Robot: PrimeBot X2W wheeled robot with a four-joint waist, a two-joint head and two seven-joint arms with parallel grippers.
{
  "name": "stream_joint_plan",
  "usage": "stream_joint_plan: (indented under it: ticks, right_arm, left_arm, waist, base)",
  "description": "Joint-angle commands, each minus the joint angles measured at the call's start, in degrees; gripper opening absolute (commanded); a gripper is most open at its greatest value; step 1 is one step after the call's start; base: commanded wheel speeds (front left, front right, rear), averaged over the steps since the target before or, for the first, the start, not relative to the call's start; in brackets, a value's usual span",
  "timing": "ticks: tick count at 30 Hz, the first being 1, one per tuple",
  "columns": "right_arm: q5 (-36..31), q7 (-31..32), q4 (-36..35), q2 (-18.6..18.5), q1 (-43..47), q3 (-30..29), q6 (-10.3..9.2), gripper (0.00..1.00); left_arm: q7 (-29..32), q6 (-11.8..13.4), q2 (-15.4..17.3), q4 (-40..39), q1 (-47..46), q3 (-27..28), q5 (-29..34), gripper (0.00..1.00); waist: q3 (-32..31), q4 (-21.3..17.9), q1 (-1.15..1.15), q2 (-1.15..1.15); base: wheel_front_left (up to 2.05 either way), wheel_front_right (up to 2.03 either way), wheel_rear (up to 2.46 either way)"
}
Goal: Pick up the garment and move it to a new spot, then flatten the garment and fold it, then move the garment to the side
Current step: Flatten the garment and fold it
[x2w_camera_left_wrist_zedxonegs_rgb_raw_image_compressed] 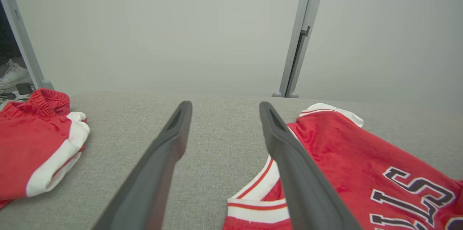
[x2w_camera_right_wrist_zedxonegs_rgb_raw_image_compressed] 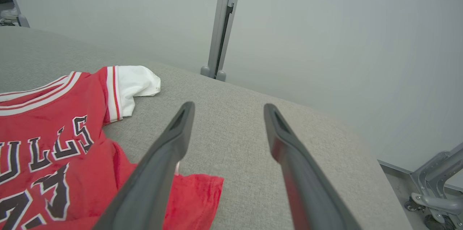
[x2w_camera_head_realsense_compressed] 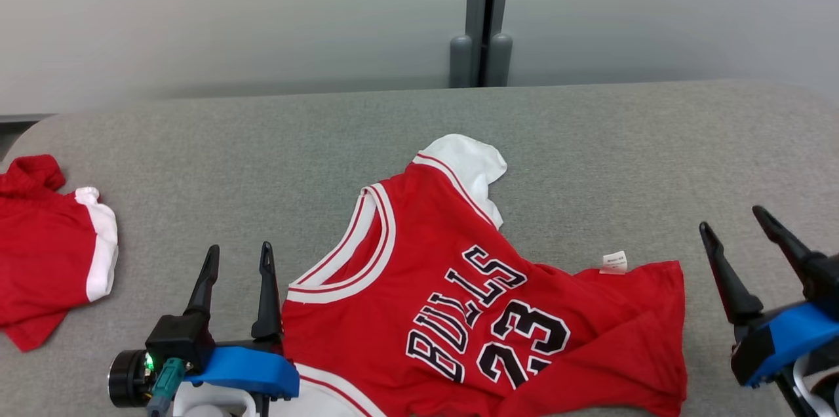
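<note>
A: Where is the jersey (x2w_camera_head_realsense_compressed: 459, 286)?

B: Near edge of the grey surface (x2w_camera_head_realsense_compressed: 590, 141), front up, rumpled. The shorts (x2w_camera_head_realsense_compressed: 46, 253) lie well apart on the left.

A: Claws?

B: Both empty, fingers spread. The left claw (x2w_camera_head_realsense_compressed: 239, 246) sits just beside the collar (x2w_camera_head_realsense_compressed: 357, 240). The right claw (x2w_camera_head_realsense_compressed: 733, 218) is over bare surface, near the hem (x2w_camera_head_realsense_compressed: 675, 312) but clear of it.

A: Step?

B: Looks like the pick-up, not yet begun.

A: How to do it well?

B: My read: take two points far apart, so the cloth hangs open and does not bunch. Left claw on the shoulder by the collar. The right claw must first shift inward to the hem corner. Pinch both layers at the edge, low to the surface, then lift both ends together. A lone grip at the collar would likely let the body drag and twist.

A: Heading?

B: Long axis runs collar to hem, across the head view. Collar at the robot's left, hem at its right and a little nearer the robot. The lettering reads sideways. The white sleeve (x2w_camera_head_realsense_compressed: 468, 161) points away from the robot. The near hem corner looks folded over.
</note>
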Motion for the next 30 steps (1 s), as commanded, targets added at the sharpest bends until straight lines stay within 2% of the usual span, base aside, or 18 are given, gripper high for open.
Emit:
stream_joint_plan:
  ticks: [1,4,13,27,28,29,30]
  right_arm:
    - [0.19,0.34,1.55,-0.41,-1.85,0.1,0.01,1.0]
    - [0.36,0.4,4.24,-0.52,-3.57,0.29,0.01,1.0]
    - [1.24,-1.29,19.03,-0.7,-6.74,2.13,0.01,1.0]
    - [5.38,-4.3,37.84,1.38,-13.64,7.58,0.02,1.0]
    - [6.06,-4.05,38.99,1.52,-14.18,8.02,0.02,0.84]
    - [6.65,-3.95,40.17,1.48,-14.79,8.57,0.02,0.44]
    - [7.2,-4.0,41.13,1.33,-15.32,9.12,0.01,0.3]
  left_arm:
    - [-0.17,-0.07,-0.04,-0.12,-0.96,0.04,0.32,1.0]
    - [-0.17,-0.1,-0.04,-0.21,-1.67,-0.03,0.39,1.0]
    - [-0.17,0.31,-0.05,-0.55,-3.33,-0.55,0.01,1.0]
    - [-0.17,0.54,-0.04,-0.67,-4.58,-0.91,0.0,1.0]
    - [-0.17,0.61,-0.04,-0.62,-4.71,-1.04,-0.04,1.0]
    - [-0.17,0.66,-0.04,-0.58,-4.82,-1.15,-0.09,1.0]
    - [-0.17,0.67,-0.04,-0.54,-4.89,-1.26,-0.13,1.0]
  waist:
    - [0.8,0.89,0.0,0.0]
    - [1.46,1.62,0.0,0.0]
    - [4.12,4.61,0.0,0.0]
    - [5.94,5.52,0.0,0.0]
    - [6.0,5.54,0.0,0.0]
    - [6.03,5.55,0.0,0.0]
    - [6.04,5.56,0.0,0.0]
  base:
    - [0.0,0.0,0.0]
    - [0.0,0.0,0.0]
    - [0.0,0.0,0.0]
    - [0.0,0.0,0.0]
    - [0.0,0.0,0.0]
    - [0.0,0.0,0.0]
    - [0.0,0.0,0.0]
